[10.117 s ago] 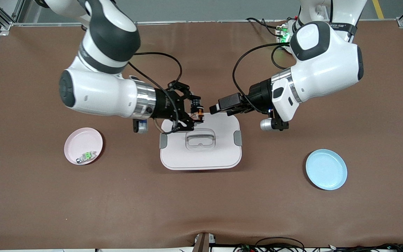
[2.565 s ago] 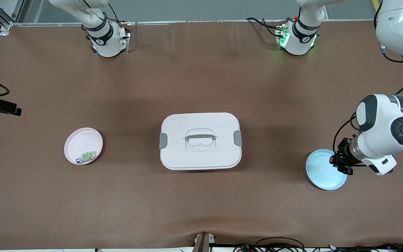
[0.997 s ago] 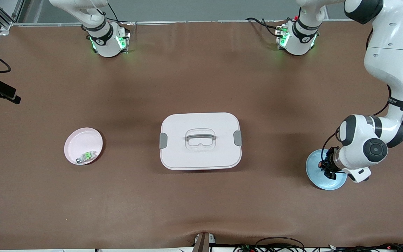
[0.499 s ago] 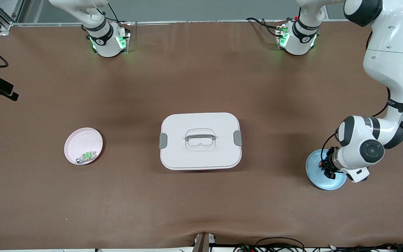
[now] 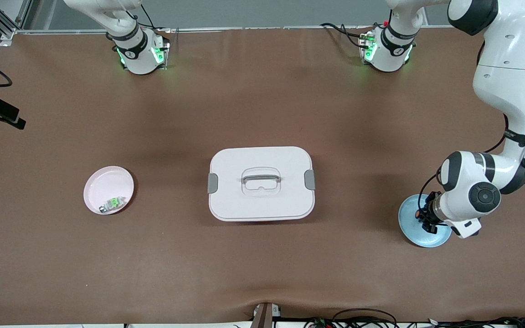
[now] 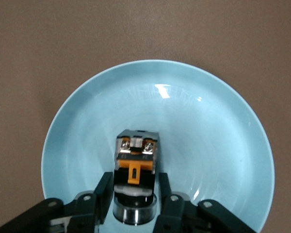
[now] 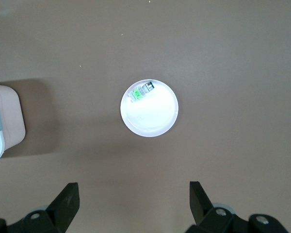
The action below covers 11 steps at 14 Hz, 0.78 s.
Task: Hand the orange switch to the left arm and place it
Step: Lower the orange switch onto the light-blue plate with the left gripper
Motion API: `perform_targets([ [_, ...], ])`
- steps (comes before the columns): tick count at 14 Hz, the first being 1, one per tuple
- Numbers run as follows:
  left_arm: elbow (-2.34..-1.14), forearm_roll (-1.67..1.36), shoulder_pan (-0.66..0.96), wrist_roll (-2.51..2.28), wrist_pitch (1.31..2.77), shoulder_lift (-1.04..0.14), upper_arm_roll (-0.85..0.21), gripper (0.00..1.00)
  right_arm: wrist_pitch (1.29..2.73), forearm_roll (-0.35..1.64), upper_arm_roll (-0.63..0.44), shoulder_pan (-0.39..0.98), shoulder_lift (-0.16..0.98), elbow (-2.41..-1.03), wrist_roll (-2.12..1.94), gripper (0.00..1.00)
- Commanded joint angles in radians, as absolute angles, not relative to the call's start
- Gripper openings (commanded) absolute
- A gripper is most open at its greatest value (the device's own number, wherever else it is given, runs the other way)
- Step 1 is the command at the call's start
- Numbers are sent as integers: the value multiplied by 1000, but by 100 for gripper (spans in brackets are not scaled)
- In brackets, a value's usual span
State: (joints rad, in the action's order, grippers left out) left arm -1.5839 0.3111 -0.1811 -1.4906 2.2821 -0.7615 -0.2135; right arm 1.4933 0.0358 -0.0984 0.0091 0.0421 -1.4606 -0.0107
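Note:
The orange switch, black with an orange clip and a silver ring, lies in the blue plate. My left gripper is low over that plate at the left arm's end of the table, and its fingers are opening at the switch's sides. In the front view the left gripper hides most of the switch. My right gripper is wide open and empty, high over the table's right-arm end. The white box stands at the table's middle, apart from both arms.
A pink plate lies toward the right arm's end and holds a small green-and-silver component; both show in the right wrist view, with the box's corner at the edge. A black part of the right hand shows at the frame's edge.
Ten seconds ago both grippers met over the box with the switch. Since then the left gripper carried it down to the blue plate and the right arm withdrew. Almost nothing moved in the last half second.

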Motion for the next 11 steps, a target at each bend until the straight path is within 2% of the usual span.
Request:
perform_targets([
  [1,-1569,334,-183,-1489,2284,-769,-213,100,1500,29,-94,11,8,-1491,-14,100],
  [11,-1568,340,-167,-1494,2284,-764,-209,100,1506,2,-97,8,11,-1491,-84,100],
])
